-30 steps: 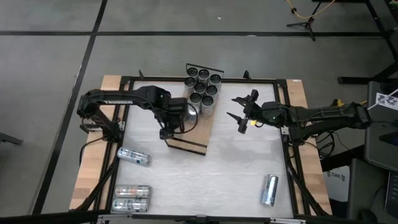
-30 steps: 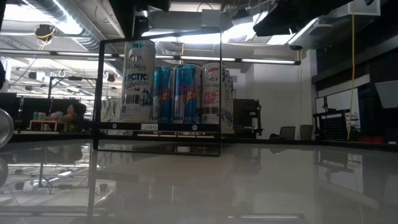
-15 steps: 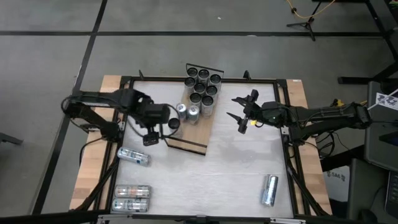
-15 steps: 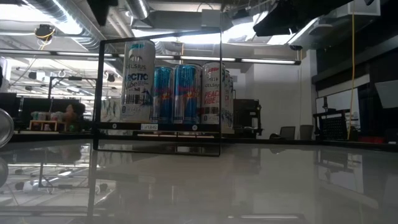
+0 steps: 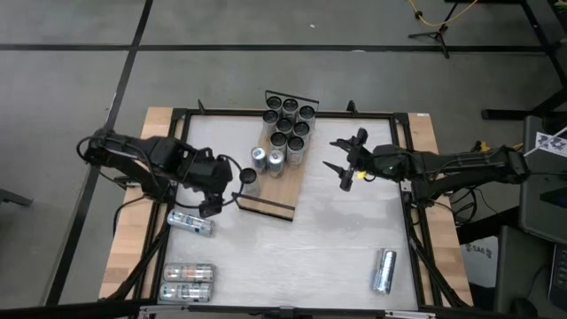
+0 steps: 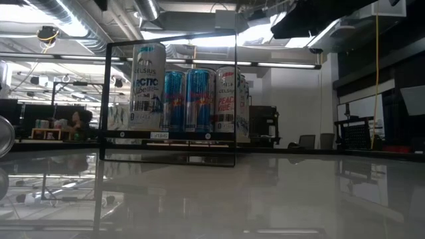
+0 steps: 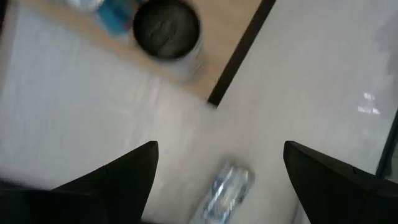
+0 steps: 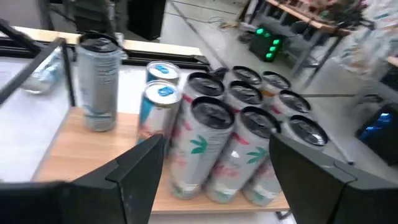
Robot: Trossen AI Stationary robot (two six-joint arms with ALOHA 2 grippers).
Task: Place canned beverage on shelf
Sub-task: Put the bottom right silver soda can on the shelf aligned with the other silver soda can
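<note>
Shelf near end bare beyond lone can; left gripper fingers wide, right gripper likewise.

My high camera hangs above the white tabletop with wooden edges, looking straight down and far enough off to take in both dark arms. My low camera sits at table-top height, facing level across the surface into the room; it sees the long light-wood shelf board with black wire end rails end-on, close up. My left wrist camera looks down past its own dark fingers at the board's corner, nearer than the high view. My right wrist camera looks level and close at the upright silver cans on that board, which all four views share
</note>
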